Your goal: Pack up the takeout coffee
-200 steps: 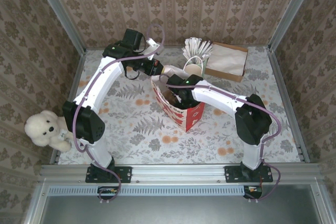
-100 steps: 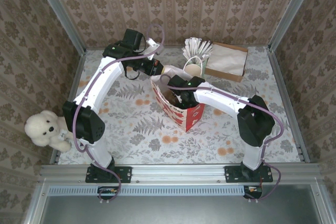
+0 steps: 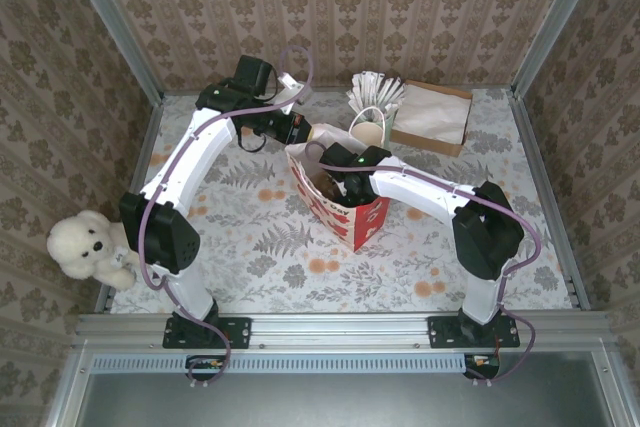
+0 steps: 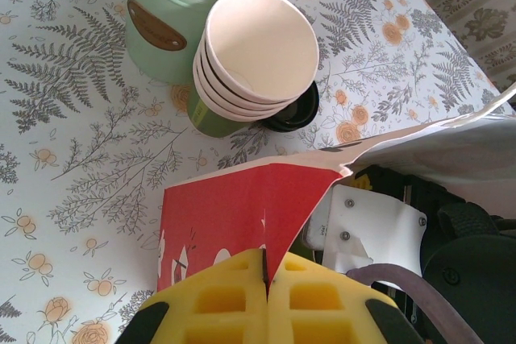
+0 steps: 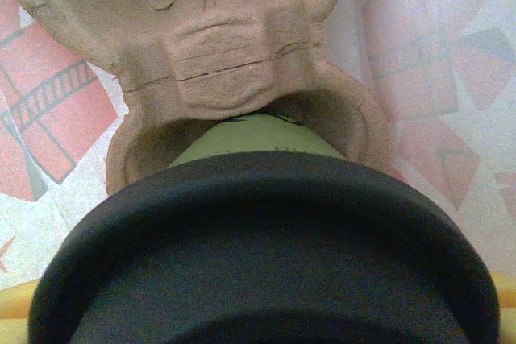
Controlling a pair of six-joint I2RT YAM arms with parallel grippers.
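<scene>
Grips the takeout coffee (image 5: 258, 138) in the wide-spread right gripper (image 3: 330, 185), inside the red paper bag (image 4: 234, 207), long axis aimed at 12 o'clock into a pulp carrier (image 5: 218, 62) well, seemingly part-seated. Pinches the bag's 11 o'clock rim with the closed left gripper (image 4: 264, 279).

Can see only a sliver of small green paper cup (image 5: 254, 136) past its round black plastic lid (image 5: 266, 255), itself cropped below. Just a crescent of loose black lid (image 4: 300, 112) behind stacked green cups (image 4: 254, 62). Cannot tell contents of red paper bag (image 3: 366, 223) from above.

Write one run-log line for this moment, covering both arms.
left gripper: shut on red bag edge | right gripper: holding takeout coffee inside it, at pulp carrier well
</scene>
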